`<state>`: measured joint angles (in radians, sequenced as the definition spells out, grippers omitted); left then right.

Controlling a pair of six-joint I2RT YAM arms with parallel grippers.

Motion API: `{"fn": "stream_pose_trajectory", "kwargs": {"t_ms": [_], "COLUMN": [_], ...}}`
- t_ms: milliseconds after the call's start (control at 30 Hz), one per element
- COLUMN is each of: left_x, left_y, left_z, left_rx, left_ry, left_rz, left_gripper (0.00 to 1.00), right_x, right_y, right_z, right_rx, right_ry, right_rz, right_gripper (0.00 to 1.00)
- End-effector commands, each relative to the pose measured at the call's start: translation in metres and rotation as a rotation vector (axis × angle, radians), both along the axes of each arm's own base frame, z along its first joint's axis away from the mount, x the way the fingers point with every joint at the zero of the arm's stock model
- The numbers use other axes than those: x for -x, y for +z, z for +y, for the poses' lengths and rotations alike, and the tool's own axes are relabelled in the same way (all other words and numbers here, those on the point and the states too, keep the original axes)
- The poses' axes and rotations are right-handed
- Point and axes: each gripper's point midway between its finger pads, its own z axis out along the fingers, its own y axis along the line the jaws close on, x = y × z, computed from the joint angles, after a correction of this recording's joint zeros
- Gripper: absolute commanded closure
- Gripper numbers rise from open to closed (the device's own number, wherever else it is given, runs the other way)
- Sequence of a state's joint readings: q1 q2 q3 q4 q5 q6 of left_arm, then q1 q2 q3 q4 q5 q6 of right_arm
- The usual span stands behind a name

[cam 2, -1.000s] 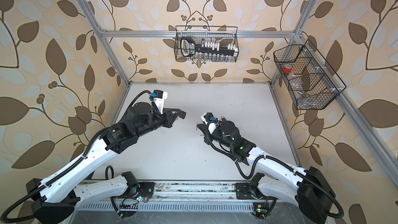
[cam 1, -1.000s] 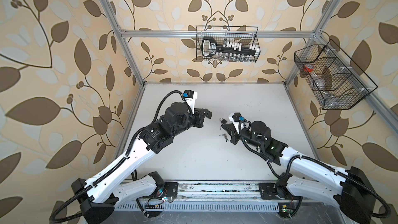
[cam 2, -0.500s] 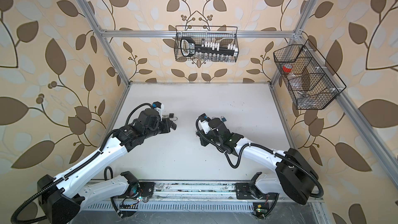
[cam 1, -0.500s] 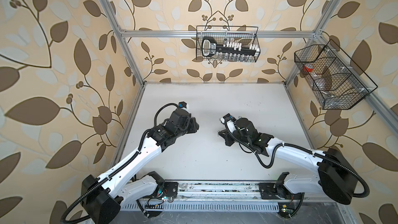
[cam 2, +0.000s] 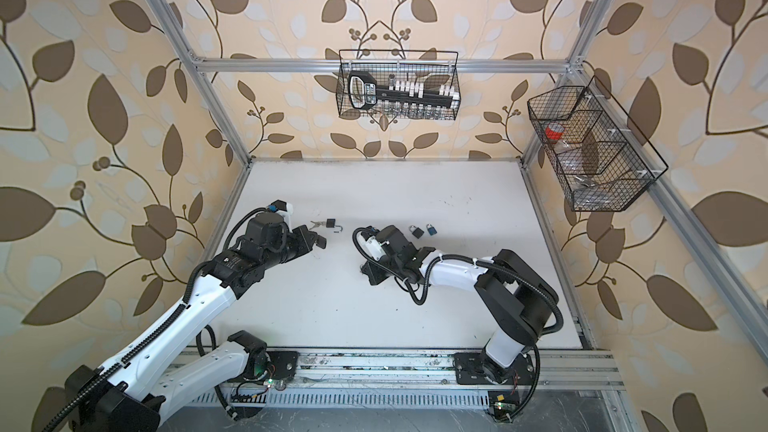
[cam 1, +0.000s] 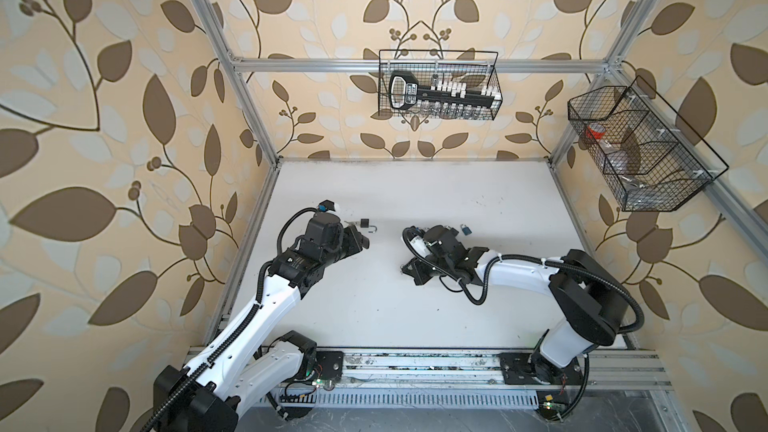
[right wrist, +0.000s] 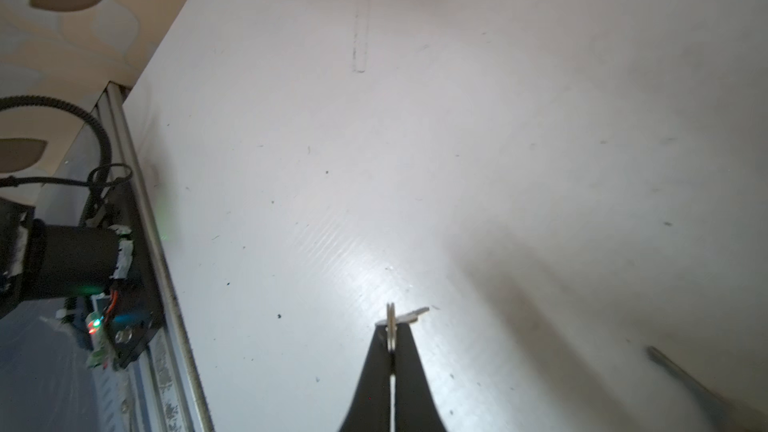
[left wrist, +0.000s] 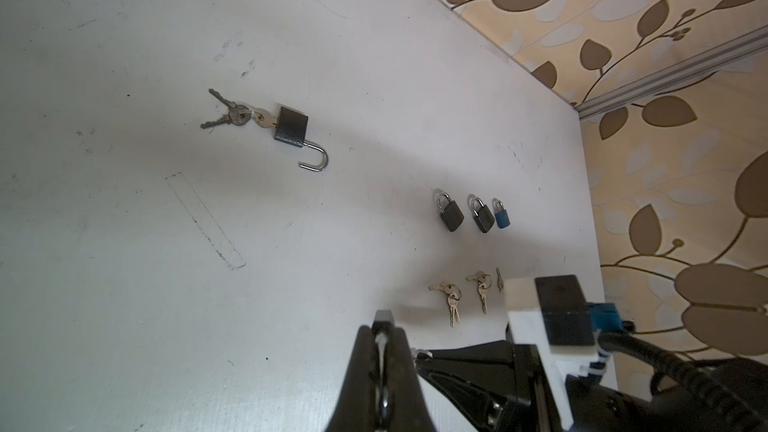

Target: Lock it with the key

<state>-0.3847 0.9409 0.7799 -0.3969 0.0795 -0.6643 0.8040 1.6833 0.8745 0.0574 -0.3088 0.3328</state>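
Right gripper [right wrist: 390,332] is clamped on a small silver key [right wrist: 413,312]. The round head is pinched edge-on between the black fingers and the blade pokes out sideways past the tips. That arm is folded up pretty hard. The white upper link rises from the right end of the rail, and the white forearm runs flat back toward the middle of the table [cam 1: 415,201]. The wrist tips the claw down low over the white surface, aimed toward the front-left (can't tell if the key actually touches the table).

Left gripper [left wrist: 381,332] is clamped on a dark padlock, held between its fingers. Its arm stretches diagonally up from the left end of the rail, with the elbow bent and the wrist roughly level. The fingers point to the right and end just beside the open padlock [left wrist: 291,126] without touching it.

That padlock lies flat on the table, left of centre in both top views. Its shackle [left wrist: 316,159] is swung open, and an inserted key [left wrist: 266,119] sits in its base with two more keys hanging off the ring. It's apart from the key the right claw is holding.

Further right, the left wrist view shows three closed padlocks in a row: two dark padlocks [left wrist: 451,216] and a small blue padlock [left wrist: 502,217]. Some loose key bunches [left wrist: 449,295] lie near them, close to the right arm's wrist.
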Motion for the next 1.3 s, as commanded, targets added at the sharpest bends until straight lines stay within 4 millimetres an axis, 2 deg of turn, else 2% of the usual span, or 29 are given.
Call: {"fn": "stream_pose_trajectory", "kwargs": {"t_ms": [0,200,267,533,700,867,967,1100,1267], "left_x": [0.0,0.002,0.001,-0.002,-0.002,-0.002,-0.002,-0.002,0.0], "left_y": [0.013,0.014,0.012,0.013,0.011,0.017,0.019,0.023,0.029], "left_z": [0.003,0.004,0.003,0.001,0.002,0.004,0.002,-0.003,-0.012], "left_rx": [0.018,0.019,0.023,0.022,0.024,0.032,0.032,0.045,0.077], "left_ry": [0.014,0.017,0.012,0.012,0.018,0.027,0.019,-0.008,-0.064], "left_rz": [-0.039,-0.046,-0.035,-0.032,-0.026,-0.054,-0.055,-0.065,-0.083], "left_gripper": [1.0,1.0,1.0,1.0,1.0,1.0,1.0,1.0,1.0], "right_x": [0.005,-0.027,-0.032,-0.037,-0.042,-0.048,-0.05,-0.052,-0.055], "right_y": [-0.011,-0.03,-0.032,-0.046,-0.047,-0.045,-0.046,-0.043,-0.019], "right_z": [0.003,-0.033,-0.039,-0.048,-0.049,-0.051,-0.052,-0.05,-0.05], "right_rx": [0.0,0.102,0.129,0.202,0.216,0.224,0.232,0.223,0.184], "right_ry": [0.01,-0.165,-0.182,-0.194,-0.201,-0.219,-0.225,-0.226,-0.231], "right_rz": [0.06,0.057,0.051,0.053,0.041,0.025,0.023,0.014,-0.034], "right_gripper": [1.0,1.0,1.0,1.0,1.0,1.0,0.96,0.85,0.71]}}
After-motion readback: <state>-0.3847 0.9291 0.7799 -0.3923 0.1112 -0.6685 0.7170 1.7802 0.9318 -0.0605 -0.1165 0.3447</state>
